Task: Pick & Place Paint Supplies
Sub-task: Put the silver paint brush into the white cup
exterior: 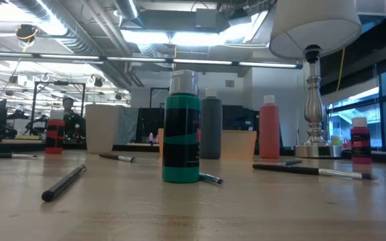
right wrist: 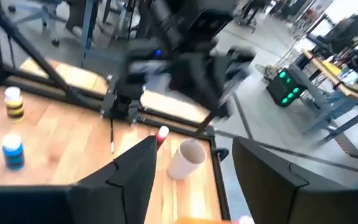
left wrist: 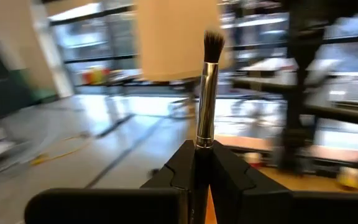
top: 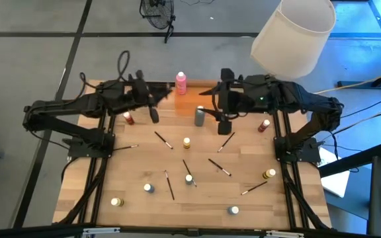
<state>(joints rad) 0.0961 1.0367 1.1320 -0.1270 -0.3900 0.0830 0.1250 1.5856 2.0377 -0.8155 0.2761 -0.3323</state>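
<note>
My left gripper [top: 153, 109] hovers over the table's far left part, shut on a thin brush [left wrist: 205, 99] with a silver ferrule and dark bristles [left wrist: 212, 45]. My right gripper [right wrist: 194, 180] hangs open and holds nothing, just right of the grey white-capped bottle [top: 199, 116]. That bottle stands on its base just in front of the orange tray [top: 192, 106]. A pink bottle [top: 180, 82] stands at the far edge. The beige cup [right wrist: 187, 158] stands by the tray, near the left arm. Small pots [top: 186, 142] and loose brushes [top: 163, 140] lie scattered over the wood. My left gripper pinches the brush's dark handle [left wrist: 202, 154] between its two fingers, just behind the silver ferrule. The brush runs along the fingers and sticks out past their tips, bristles foremost. It is lifted clear of the table.
Red pots [top: 129, 119] [top: 263, 125] stand near each arm's base. Yellow pots [top: 116, 201] [top: 270, 174] and blue pots [top: 149, 188] [top: 233, 210] stand toward the near edge. A lamp with a white shade [top: 295, 33] stands at the far right. Several brushes [top: 218, 166] lie mid-table.
</note>
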